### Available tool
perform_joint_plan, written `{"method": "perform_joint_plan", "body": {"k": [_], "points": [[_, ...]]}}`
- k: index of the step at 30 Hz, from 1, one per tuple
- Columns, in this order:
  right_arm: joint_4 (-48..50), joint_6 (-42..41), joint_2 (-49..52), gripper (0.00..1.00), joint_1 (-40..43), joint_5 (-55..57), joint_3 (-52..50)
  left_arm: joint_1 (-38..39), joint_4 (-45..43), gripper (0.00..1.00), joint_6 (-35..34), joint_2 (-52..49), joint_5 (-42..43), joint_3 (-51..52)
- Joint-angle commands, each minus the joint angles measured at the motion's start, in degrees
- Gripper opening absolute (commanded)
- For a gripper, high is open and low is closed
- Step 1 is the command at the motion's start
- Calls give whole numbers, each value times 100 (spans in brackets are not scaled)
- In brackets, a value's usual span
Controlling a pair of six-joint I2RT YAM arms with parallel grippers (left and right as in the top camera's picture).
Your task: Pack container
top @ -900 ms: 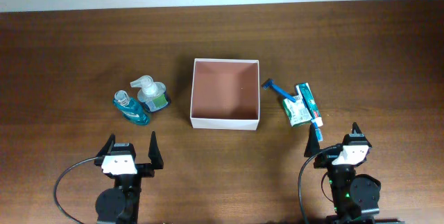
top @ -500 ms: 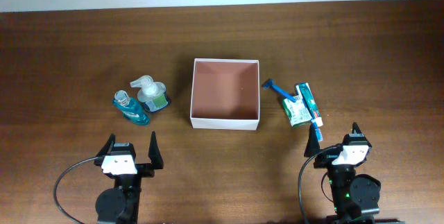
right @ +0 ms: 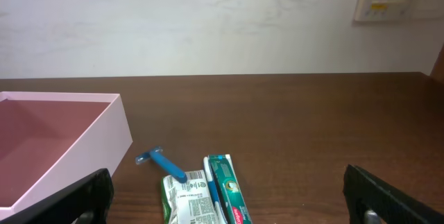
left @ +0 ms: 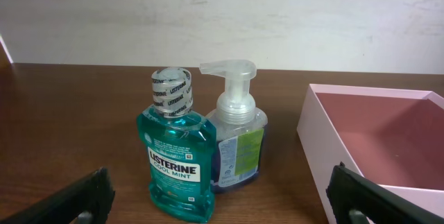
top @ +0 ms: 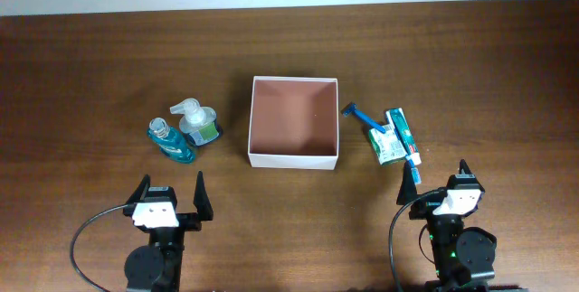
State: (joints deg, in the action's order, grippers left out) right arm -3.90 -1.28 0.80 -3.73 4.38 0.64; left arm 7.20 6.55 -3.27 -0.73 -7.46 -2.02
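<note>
Lying ahead, between both jaws: container (top: 292, 159)

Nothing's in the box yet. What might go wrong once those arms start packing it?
1. The Listerine bottle and the pump soap bottle stand upright and seem to touch, so the open left gripper, closing on one, might tip the other.
2. The razor, toothpaste and green packet lie flat, bunched together; the open right gripper may snag two at once or slip off the thin razor.
3. The container has thin walls; a bump could shove it.
</note>
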Motion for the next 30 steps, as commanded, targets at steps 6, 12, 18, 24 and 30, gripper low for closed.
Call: {"method": "perform_joint_plan", "body": {"k": [6, 12, 18, 24, 30], "points": [[-9, -4, -44, 99, 44, -35, -33, -35, -33, 99, -13, 37, 79, 48], [409, -385, -44, 99, 42, -422, -31, -35, -33, 99, -13, 37, 79, 48], [474, -1147, 87, 98, 42, -417, 341, -35, -33, 100, -13, 37, 79, 48], [105, -1145, 1198, 98, 44, -372, 1523, -35, -33, 99, -13, 37, 79, 48], [-990, -1143, 3276, 98, 42, -378, 3359, -35, -33, 99, -13, 37, 79, 48]]}}
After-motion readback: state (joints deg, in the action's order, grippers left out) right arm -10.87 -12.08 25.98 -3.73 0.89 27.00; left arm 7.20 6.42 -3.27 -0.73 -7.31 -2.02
